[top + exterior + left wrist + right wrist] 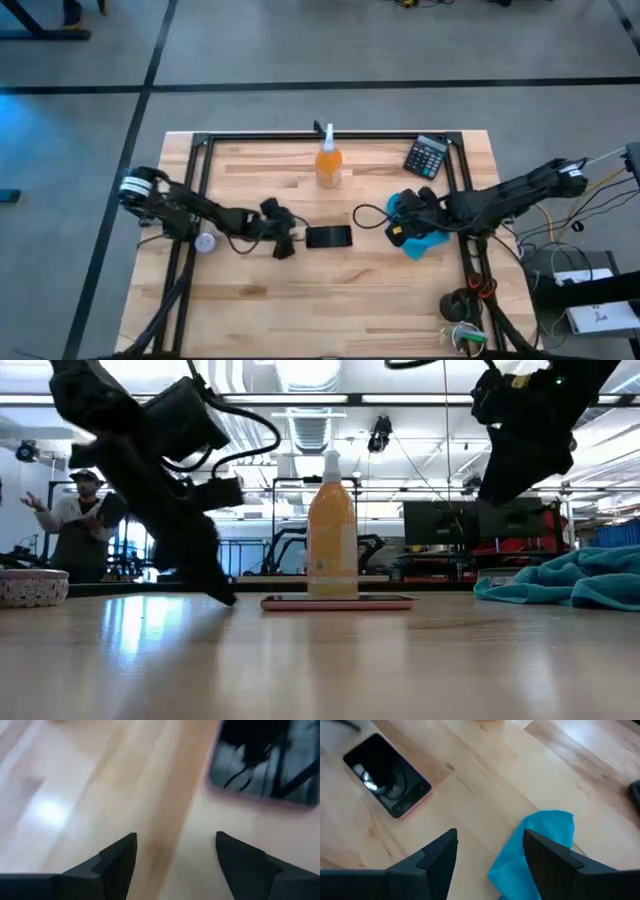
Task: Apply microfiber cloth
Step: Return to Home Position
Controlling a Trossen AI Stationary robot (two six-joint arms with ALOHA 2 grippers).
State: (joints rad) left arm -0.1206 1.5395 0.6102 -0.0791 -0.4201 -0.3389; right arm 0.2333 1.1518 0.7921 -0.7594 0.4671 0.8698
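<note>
Right jaws: wide open and holding nothing. They hang at the end of the right arm [520, 190], raised over the left part of the microfiber cloth [540, 845].
Left jaws: also open and empty, at the end of the left arm [190, 210]. They are low over bare wood just left of the phone [329, 237].
Microfiber cloth: it lies crumpled on the right side of the desk [400, 300], free of both jaws. It is near the phone but apart from it.
Phone: flat, dark screen up, with a pink edge showing. It lies in the middle of the desk, between the two arms.
Reason for this layout: I judge that the wiping is finished. The cloth is let go beside the phone, and both jaws are open, so the arms can leave without dragging anything.
Orange spray bottle [329, 165]: upright, on the far side of the phone and not touching it, so it is outside the arms' way.
Calculator [428, 157]: near the far right corner, well apart.
Possible risk: a fold of the cloth may catch on a finger of the right jaws.
Room behind: a person [80, 520] stands far left, away from the desk.
</note>
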